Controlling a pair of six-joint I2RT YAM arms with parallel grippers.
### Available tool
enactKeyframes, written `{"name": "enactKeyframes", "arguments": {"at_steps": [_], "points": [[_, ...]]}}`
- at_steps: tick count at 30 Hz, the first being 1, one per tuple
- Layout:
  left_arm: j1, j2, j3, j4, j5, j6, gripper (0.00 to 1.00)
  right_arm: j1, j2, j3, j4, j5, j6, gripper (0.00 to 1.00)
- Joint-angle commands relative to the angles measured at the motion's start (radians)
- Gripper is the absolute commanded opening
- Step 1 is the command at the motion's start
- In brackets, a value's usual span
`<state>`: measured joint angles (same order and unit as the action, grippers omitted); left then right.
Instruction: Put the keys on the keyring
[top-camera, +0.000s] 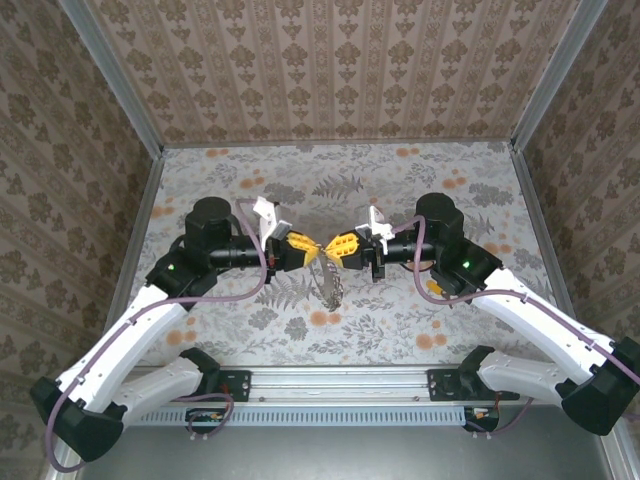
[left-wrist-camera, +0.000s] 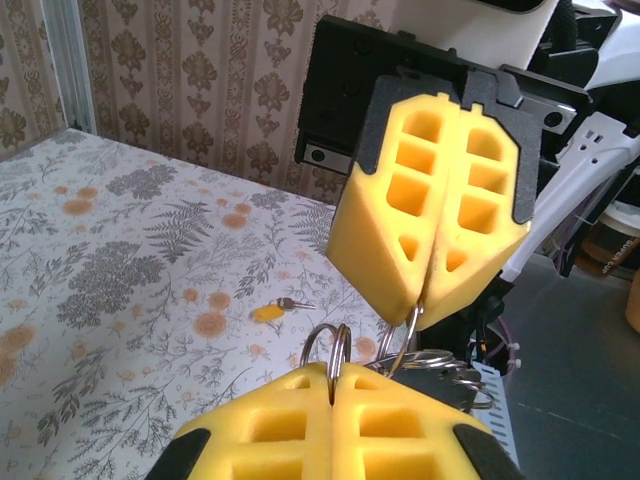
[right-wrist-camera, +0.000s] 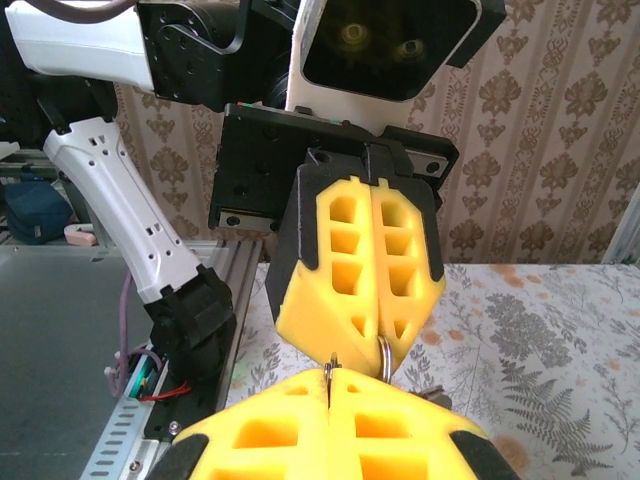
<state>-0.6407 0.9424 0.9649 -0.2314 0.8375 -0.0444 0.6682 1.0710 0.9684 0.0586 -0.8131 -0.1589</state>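
The keyring (left-wrist-camera: 330, 352), loops of thin silvery wire, is held above the floral table (left-wrist-camera: 120, 230), pinched by the fully closed left gripper (left-wrist-camera: 335, 378) and right gripper (left-wrist-camera: 426, 298), blocky yellow with cut-out cells. A tiny yellow-headed, dark-bladed key (left-wrist-camera: 275, 311) is seen lying on the table.

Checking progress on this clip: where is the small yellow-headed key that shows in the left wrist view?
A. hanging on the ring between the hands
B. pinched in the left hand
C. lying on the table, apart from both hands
C: the key lies flat on the flowered table, while the left hand and the right hand both pinch the keyring above it.
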Motion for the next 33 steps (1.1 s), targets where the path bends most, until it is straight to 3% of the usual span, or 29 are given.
{"name": "enactKeyframes", "arguments": {"at_steps": [1, 4, 7, 10, 17, 21, 33], "points": [[0.015, 0.018, 0.017, -0.040, -0.076, -0.013, 0.13, 0.008, -0.020, 0.005, 0.053, -0.030, -0.019, 0.00], [0.015, 0.006, 0.017, -0.044, -0.098, -0.009, 0.34, 0.008, -0.018, 0.004, 0.057, -0.029, -0.015, 0.00], [0.018, -0.021, 0.017, -0.069, -0.129, 0.010, 0.37, 0.008, -0.020, 0.003, 0.058, -0.025, -0.016, 0.00], [0.024, -0.052, 0.024, -0.098, -0.130, 0.030, 0.36, 0.008, -0.021, -0.002, 0.070, -0.026, -0.007, 0.00], [0.021, -0.152, 0.003, -0.038, 0.014, 0.032, 0.28, 0.008, -0.023, -0.001, 0.092, -0.031, 0.008, 0.00], [0.010, -0.135, 0.014, -0.028, 0.073, 0.033, 0.27, 0.008, -0.014, 0.003, 0.112, -0.048, 0.026, 0.00], [-0.016, -0.087, 0.033, 0.029, 0.090, 0.053, 0.24, 0.009, -0.005, 0.015, 0.102, -0.083, 0.038, 0.00]]}}
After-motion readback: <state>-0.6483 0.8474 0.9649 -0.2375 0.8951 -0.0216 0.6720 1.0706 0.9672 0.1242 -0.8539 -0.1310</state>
